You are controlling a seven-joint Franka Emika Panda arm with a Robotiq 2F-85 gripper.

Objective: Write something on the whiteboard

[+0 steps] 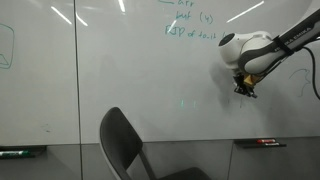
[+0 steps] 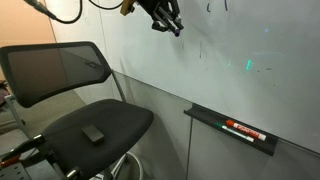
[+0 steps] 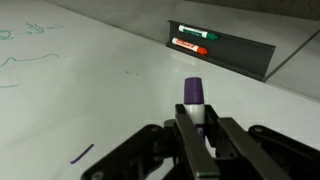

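Observation:
The whiteboard is a very large glossy white wall board with green handwriting near its top; it also fills an exterior view and the wrist view. My gripper is shut on a purple-capped marker with a white body, its tip pointing at the board. In both exterior views the gripper sits away from the board surface. A short purple stroke shows on the board near the gripper.
A black mesh office chair stands in front of the board, with a small dark object on its seat. A marker tray holds red and green markers. A second tray sits on the board's other side.

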